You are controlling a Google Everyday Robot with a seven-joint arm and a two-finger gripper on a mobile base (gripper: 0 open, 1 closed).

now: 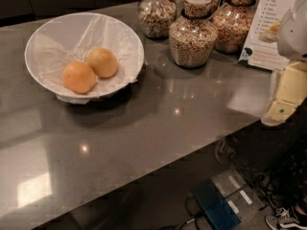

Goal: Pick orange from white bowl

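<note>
Far right, gripper well apart from white bowl.

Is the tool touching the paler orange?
Apart: the camera view shows the tool at the right edge, far across the counter from the orange.

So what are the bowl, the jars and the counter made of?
Bowl: looks like white plastic or ceramic, matte, lined with crumpled paper. Jars: clear glass, cereal visible through. Counter: polished grey stone or laminate, mirroring lights. Gripper, at right edge: pale plastic, seemingly.
</note>
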